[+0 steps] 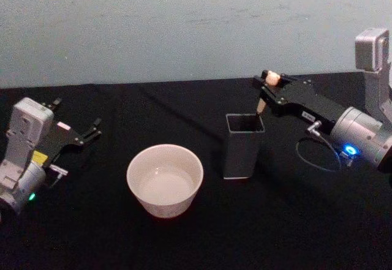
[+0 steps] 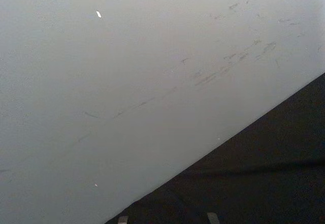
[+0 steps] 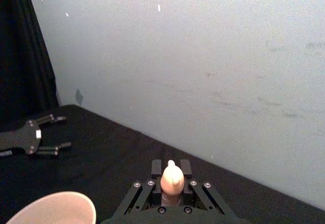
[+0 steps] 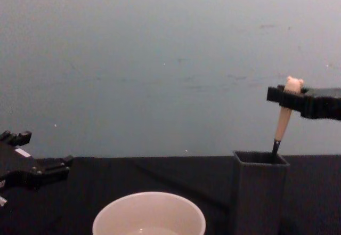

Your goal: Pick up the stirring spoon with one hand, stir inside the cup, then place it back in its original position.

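Right hand [image 1: 269, 79], upper right, clamped on the spoon [image 1: 261, 103]: lift straight up, clear of the holder [image 1: 240, 153]; left hand [image 1: 75, 114] idles, spread apart.

One spoon [image 4: 282, 122], one cup [image 1: 164, 205], one holder [image 1: 239, 155]

A pale grey-blue wall [image 1: 184, 25], faintly scuffed, rises behind a table draped in black cloth [image 1: 184, 245].

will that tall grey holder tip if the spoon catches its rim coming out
Possibly: the holder is tall and narrow, standing free, so a sideways drag near its rim could tip it. The stirring spoon leans in one corner, gripped near its top by the right hand, so a careful lift probably clears.
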Available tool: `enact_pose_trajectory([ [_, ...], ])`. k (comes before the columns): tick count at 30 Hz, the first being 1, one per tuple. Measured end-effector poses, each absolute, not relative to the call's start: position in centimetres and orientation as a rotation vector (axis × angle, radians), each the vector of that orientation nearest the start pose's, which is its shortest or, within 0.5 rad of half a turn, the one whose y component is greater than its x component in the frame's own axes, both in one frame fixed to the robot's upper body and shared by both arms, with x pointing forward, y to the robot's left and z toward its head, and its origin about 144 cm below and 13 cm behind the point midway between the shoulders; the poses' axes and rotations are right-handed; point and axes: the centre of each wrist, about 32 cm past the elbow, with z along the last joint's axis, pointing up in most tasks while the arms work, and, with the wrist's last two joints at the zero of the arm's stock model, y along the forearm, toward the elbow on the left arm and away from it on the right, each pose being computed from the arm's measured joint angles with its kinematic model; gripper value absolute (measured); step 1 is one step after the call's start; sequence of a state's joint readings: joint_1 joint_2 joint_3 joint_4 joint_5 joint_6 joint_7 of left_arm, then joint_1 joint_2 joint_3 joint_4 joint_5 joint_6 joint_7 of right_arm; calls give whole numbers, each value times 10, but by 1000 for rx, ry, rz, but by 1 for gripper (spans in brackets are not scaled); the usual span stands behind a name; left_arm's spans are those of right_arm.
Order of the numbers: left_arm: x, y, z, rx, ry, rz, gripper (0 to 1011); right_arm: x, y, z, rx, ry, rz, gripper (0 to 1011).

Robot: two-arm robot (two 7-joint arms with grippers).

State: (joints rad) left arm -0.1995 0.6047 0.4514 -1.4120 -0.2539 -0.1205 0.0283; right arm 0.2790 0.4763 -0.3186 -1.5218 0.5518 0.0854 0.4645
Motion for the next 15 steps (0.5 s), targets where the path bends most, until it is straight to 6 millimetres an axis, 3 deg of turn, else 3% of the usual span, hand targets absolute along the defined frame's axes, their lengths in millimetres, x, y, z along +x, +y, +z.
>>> enact_pose_trajectory([
  [15, 489, 310, 1140, 305, -285, 1248, 1001, 524, -279, 1237, 130, -29, -826, 214],
])
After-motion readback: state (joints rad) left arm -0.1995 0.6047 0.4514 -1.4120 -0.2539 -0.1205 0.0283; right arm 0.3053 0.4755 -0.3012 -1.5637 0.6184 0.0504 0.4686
